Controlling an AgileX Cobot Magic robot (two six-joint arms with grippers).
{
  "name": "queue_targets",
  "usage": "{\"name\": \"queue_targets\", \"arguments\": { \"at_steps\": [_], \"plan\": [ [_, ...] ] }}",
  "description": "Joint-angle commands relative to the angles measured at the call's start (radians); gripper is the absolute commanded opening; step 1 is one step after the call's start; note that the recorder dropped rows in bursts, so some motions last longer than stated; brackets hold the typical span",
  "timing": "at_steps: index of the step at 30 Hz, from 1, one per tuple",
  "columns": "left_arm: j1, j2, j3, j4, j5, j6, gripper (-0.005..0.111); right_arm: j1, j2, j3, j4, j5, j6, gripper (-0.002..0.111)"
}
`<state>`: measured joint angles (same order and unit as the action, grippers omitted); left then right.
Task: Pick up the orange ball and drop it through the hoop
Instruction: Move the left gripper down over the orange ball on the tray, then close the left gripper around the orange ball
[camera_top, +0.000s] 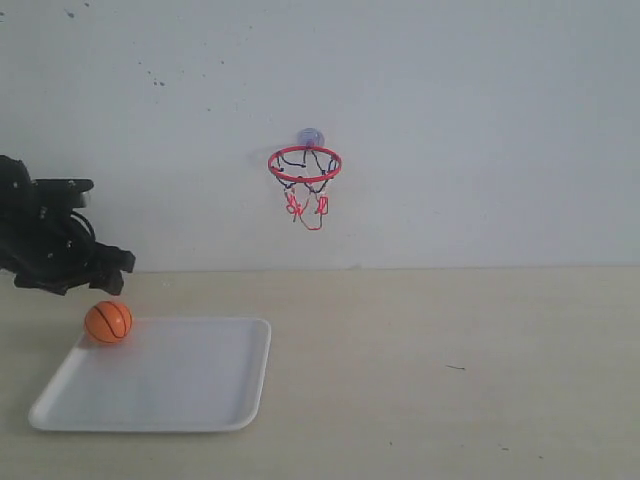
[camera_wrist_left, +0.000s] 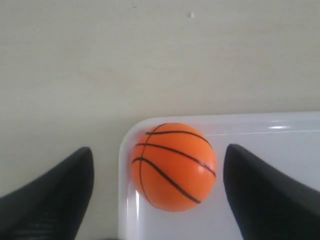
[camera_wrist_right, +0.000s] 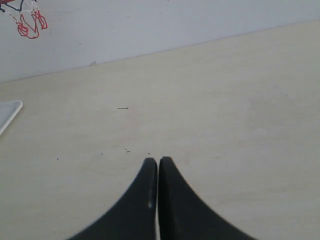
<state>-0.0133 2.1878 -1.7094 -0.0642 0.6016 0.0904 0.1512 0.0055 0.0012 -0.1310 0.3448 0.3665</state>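
The orange ball (camera_top: 108, 321) (camera_wrist_left: 173, 166) rests in the far left corner of a white tray (camera_top: 170, 385) (camera_wrist_left: 270, 135). My left gripper (camera_wrist_left: 158, 152) (camera_top: 100, 268) hovers just above and behind it, open, one finger on each side of the ball without touching it. The hoop (camera_top: 305, 165), with its red ring and black-and-red net, hangs on the back wall by a translucent suction cup (camera_top: 310, 136); its net (camera_wrist_right: 27, 20) shows in a corner of the right wrist view. My right gripper (camera_wrist_right: 158, 161) is shut with nothing held, over bare table, out of the exterior view.
The pale wooden table (camera_top: 450, 370) runs from the tray to the right edge of the exterior view. A white wall (camera_top: 480, 130) stands behind it. The tray's corner (camera_wrist_right: 7, 114) shows at the edge of the right wrist view.
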Motion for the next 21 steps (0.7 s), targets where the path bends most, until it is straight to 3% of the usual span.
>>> {"name": "queue_targets", "arguments": {
  "at_steps": [1,17,19,21],
  "plan": [
    [-0.008,0.043,-0.009,-0.017,0.029,0.01,0.069,-0.003,-0.005,-0.001,-0.008,-0.01,-0.008,0.0],
    [-0.04,0.114,-0.009,-0.049,-0.014,0.089,0.069,-0.003,-0.005,-0.001,-0.008,-0.01,-0.008,0.0],
    [-0.04,0.114,-0.009,-0.049,-0.018,0.089,0.064,-0.003,-0.005,-0.001,-0.008,-0.01,-0.008,0.0],
    [-0.04,0.114,-0.011,-0.047,-0.02,0.089,0.049,-0.003,-0.005,-0.001,-0.008,-0.01,-0.008,0.0]
  ]
}}
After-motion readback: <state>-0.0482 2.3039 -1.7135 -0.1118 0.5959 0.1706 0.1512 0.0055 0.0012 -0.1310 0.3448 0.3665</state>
